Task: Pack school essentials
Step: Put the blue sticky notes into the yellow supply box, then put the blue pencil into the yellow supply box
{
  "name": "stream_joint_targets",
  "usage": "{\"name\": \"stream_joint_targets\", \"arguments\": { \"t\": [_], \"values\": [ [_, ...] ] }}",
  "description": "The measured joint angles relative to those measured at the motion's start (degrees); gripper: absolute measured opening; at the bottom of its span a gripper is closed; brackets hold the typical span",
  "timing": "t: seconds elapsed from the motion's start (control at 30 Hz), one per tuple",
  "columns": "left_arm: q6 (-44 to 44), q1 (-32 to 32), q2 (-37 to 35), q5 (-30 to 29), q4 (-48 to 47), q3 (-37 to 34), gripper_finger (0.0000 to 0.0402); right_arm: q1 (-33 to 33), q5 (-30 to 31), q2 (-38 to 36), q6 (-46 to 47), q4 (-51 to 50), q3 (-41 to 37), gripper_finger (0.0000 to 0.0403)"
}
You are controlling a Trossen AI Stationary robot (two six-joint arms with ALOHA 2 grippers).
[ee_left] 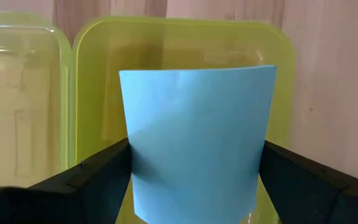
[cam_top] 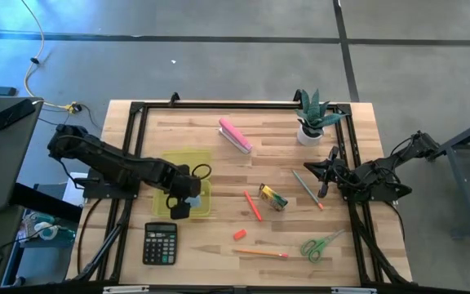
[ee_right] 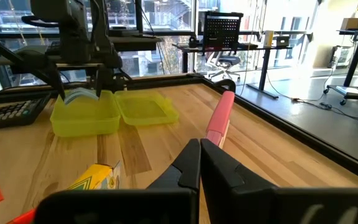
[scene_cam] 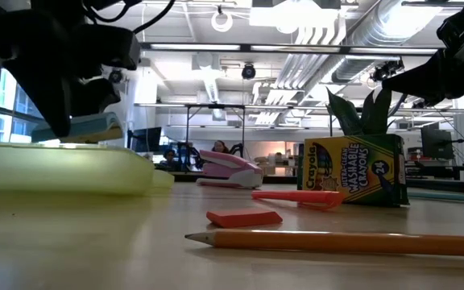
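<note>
Light-blue note pad (ee_left: 194,140) was pinched by the left gripper (ee_left: 194,177), hanging right over the yellow-green box (cam_top: 188,193)

Paper pad looked light and floppy, since it was bowing between the two fingers (ee_left: 98,180), so I'd guess an edge-to-edge squeeze low on the sheets was the sane place to grab it, and not too hard or it'd buckle. Right gripper (ee_right: 199,163) was clenched on nothing, parked by the table's right edge near the potted plant (cam_top: 312,119). Everything else sat loose on the pale wood table (cam_top: 219,245): crayon box (scene_cam: 353,171), red-orange marker (scene_cam: 296,196), red eraser (scene_cam: 244,217), pencil (scene_cam: 337,239), scissors (cam_top: 321,245), plus a pink stapler (cam_top: 235,135) and black calculator (cam_top: 160,243). Behind that, an open workshop with desks, pipes overhead and big windows.
</note>
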Motion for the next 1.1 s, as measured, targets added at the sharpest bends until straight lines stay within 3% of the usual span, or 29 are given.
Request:
{"name": "stream_joint_targets", "arguments": {
  "t": [0.23,0.57,1.1],
  "values": [
    [-0.13,-0.04,1.18,0.22,0.29,-0.46,0.033,0.01,-0.01,0.0,0.01,0.0,0.0,0.0],
    [0.02,-0.04,2.97,0.8,0.44,-0.46,0.0395,0.01,0.0,0.0,0.0,0.0,0.01,0.0],
    [2.11,0.11,2.94,-0.89,1.84,-0.44,0.04,0.01,-0.02,0.0,0.0,0.02,-0.01,0.0]
  ]
}}
